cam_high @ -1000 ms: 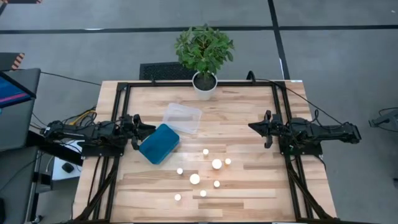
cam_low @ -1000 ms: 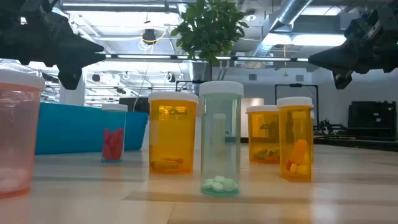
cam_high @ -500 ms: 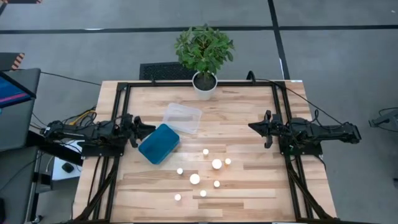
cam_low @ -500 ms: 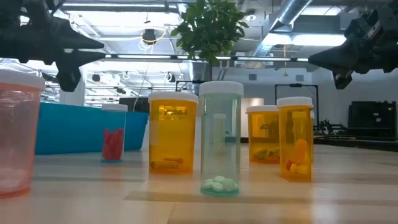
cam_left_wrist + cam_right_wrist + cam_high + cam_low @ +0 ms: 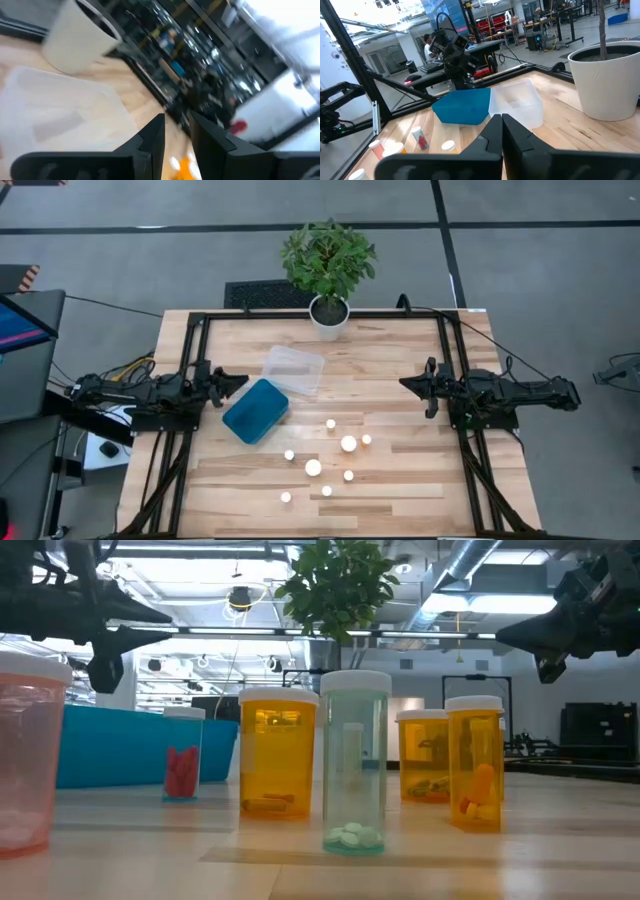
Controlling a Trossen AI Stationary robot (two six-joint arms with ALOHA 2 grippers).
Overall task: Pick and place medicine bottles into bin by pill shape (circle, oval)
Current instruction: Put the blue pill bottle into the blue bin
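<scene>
The left gripper (image 5: 240, 378) hangs at the left side of the table (image 5: 400, 480) in the high view, just above the blue bin (image 5: 256, 411). Its fingers are slightly open and hold nothing. The right gripper (image 5: 404, 383) hangs at the right side of the table, pressed together and holding nothing.

The medicine bottles (image 5: 314, 468) stand in a loose bunch in the lower middle of the high view, below and to the right of the blue bin. From above they show as small white caps, and two caps are bigger than the rest. In the low view, an orange bottle (image 5: 278, 753) stands left of a clear bottle (image 5: 354, 762) with round white pills at its bottom.

The clear bin (image 5: 293, 369) sits just above the blue bin, touching it. A plant in a white pot (image 5: 328, 317) stands at the top edge of the table.
</scene>
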